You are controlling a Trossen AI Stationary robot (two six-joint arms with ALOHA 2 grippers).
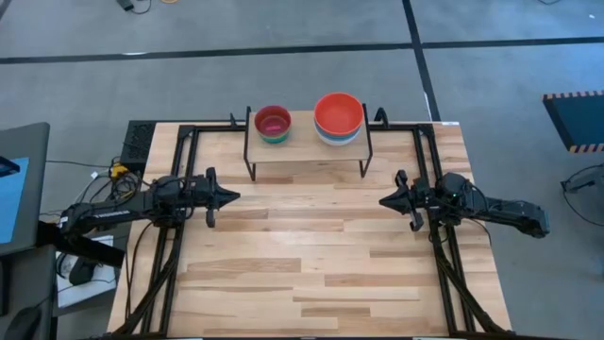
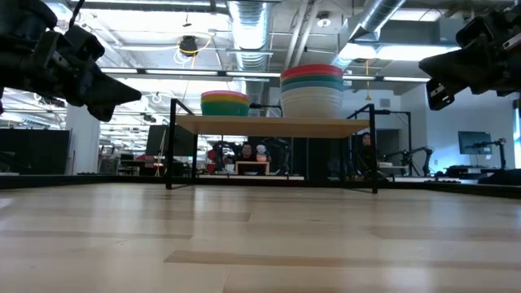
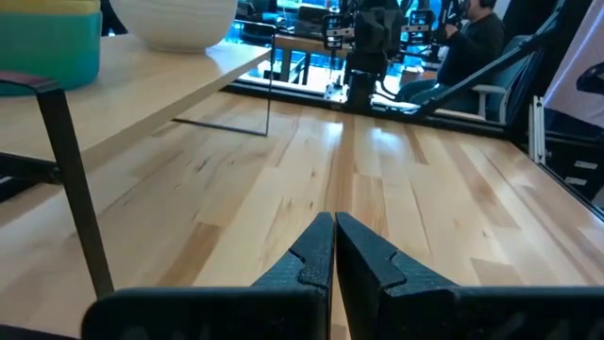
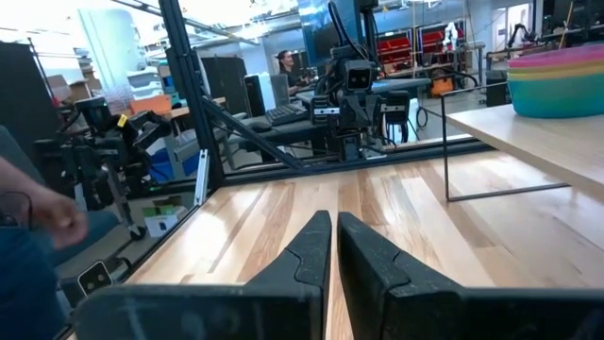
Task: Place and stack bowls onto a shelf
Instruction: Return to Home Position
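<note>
Bowls (image 1: 339,116) nest in two stacks on the shelf (image 1: 307,151) (left pincer (image 1: 231,197), right pincer (image 1: 385,200) both closed).

A light-wood tabletop (image 1: 311,274) of joined planks stretches beneath the left gripper (image 1: 234,196) and the right gripper (image 1: 383,200). Around the table lies a grey floor (image 1: 283,80), crossed beyond both grippers by dark lines (image 1: 189,55). Behind the left gripper, past the table's edge, sits a blue screen (image 1: 8,194). A black power strip (image 1: 135,144) lies at the table corner on that same side. Behind the right gripper, out on the floor, stands a dark-blue object with a striped edge (image 1: 574,118). Seen from table height, a workshop opens beyond both grippers: silver ceiling ducts (image 2: 248,20), bright ceiling lights (image 2: 391,53), and people seated at desks (image 2: 244,151). Another seated person (image 3: 472,42) shows ahead of the left gripper.
</note>
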